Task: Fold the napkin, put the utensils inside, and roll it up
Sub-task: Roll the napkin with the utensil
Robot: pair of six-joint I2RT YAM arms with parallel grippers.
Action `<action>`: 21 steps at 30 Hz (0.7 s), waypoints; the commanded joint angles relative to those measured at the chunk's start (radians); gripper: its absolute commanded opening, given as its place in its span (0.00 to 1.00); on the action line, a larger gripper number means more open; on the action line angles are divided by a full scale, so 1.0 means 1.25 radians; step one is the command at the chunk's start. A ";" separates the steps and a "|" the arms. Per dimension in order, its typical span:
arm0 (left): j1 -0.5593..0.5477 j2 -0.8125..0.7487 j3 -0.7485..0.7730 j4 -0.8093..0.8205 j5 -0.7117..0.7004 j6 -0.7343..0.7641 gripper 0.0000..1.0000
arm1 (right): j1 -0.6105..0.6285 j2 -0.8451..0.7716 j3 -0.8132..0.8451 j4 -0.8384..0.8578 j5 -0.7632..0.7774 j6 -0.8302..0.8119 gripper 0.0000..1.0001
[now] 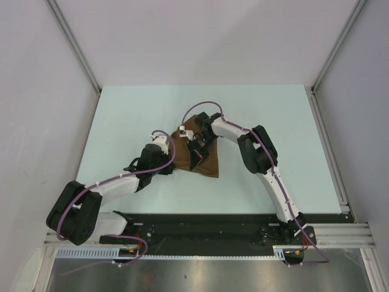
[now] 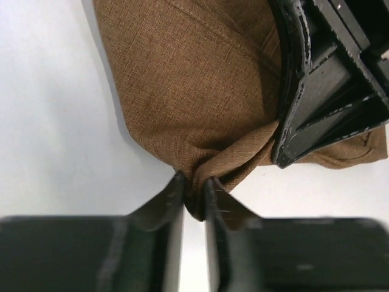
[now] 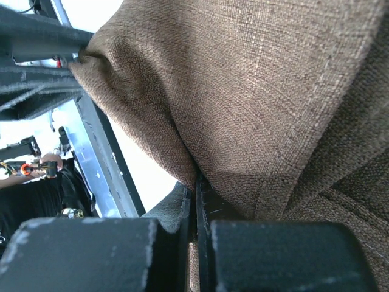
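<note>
The brown napkin (image 1: 203,159) lies bunched in the middle of the pale table, between the two arms. My left gripper (image 2: 194,188) is shut on a pinched corner of the napkin (image 2: 194,109) at its left side; in the top view it sits at the cloth's left edge (image 1: 172,148). My right gripper (image 3: 198,191) is shut on a fold of the napkin (image 3: 255,103); from above it sits over the cloth's middle (image 1: 196,152). The right gripper's black body (image 2: 328,79) shows close by in the left wrist view. The fork and the dark-handled utensil are out of view.
The pale green table top (image 1: 273,121) has grey walls on three sides. A black and metal rail (image 1: 213,228) runs along the near edge by the arm bases. Purple cables (image 1: 203,104) loop above both wrists.
</note>
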 commanded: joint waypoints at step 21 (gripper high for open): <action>0.118 0.195 0.233 -0.267 0.150 -0.055 0.01 | -0.032 -0.300 -0.255 0.227 0.116 0.070 0.62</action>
